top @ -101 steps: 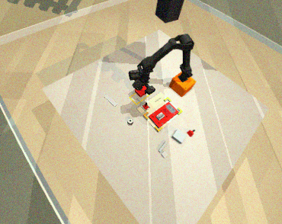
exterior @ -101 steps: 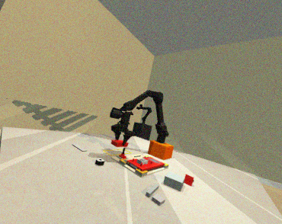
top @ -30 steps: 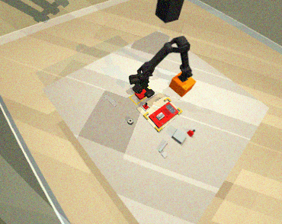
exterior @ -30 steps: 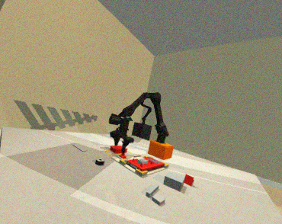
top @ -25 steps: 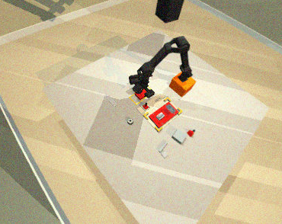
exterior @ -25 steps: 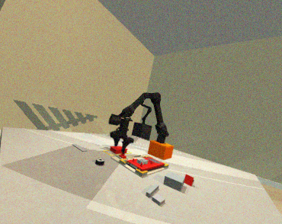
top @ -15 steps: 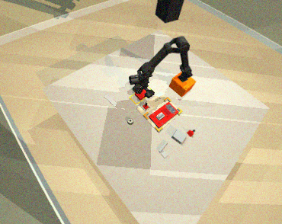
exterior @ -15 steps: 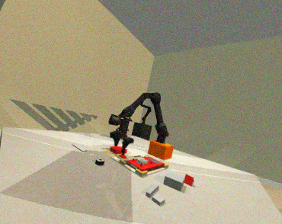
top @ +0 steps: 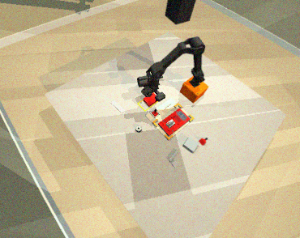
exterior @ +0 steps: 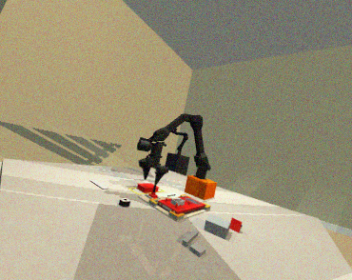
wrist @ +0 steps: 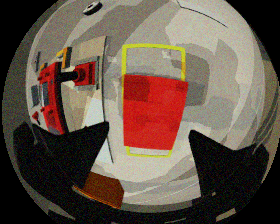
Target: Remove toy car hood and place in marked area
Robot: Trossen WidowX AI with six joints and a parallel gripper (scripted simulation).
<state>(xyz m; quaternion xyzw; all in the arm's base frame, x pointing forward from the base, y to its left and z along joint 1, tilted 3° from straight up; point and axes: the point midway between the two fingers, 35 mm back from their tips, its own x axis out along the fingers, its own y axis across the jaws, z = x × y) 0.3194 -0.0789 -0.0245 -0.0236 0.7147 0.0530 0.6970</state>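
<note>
Wrist view: we see both dark fingers spread wide, nothing btwn them, one at lower left and one at lower right of the frame. The red hood (wrist: 151, 112) lies flat on the table btwn and below them, inside the yellow-outlined marked area (wrist: 154, 47); its near edge reaches almost to the outline's near line. We see a pale strip of table btwn hood and each finger, so no contact there as far as we can tell.

Top view: gripper (top: 153, 93) hangs right over the hood (top: 149, 99), fingers straddling it. Toy car (top: 174, 121) w/ its red body on an orange-edged plate sits just beside the marked area, on the side away from the arm's wrist. Orange arm base (top: 194, 90) is near the car.

Exterior view: gripper (exterior: 152, 173) points down, fingertips a bit above table level; the hood (exterior: 146, 187) lies under them, just beside the toy car (exterior: 182, 204).
</note>
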